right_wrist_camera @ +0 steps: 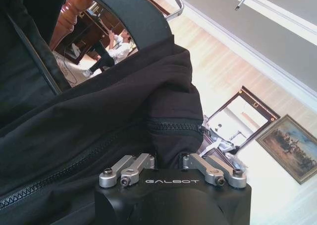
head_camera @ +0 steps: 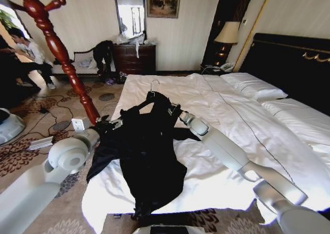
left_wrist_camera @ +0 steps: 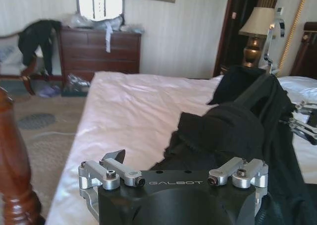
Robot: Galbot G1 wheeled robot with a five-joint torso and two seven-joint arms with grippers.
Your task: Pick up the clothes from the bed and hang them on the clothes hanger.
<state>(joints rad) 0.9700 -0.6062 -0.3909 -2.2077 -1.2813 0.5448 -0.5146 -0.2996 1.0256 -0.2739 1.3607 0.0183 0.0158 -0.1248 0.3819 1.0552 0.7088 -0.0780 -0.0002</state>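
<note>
Our left gripper (head_camera: 107,123) at nine o'clock is open and right gripper (head_camera: 174,113) at three clamped the clothes (head_camera: 147,151) above the bed (head_camera: 232,115).

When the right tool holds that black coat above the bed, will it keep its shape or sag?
Probably sag: the black coat hangs in soft folds on a hanger above the bed. Its lower part hangs over the bed edge, so it may drag. The left tool and right tool sit at its shoulders.
</note>
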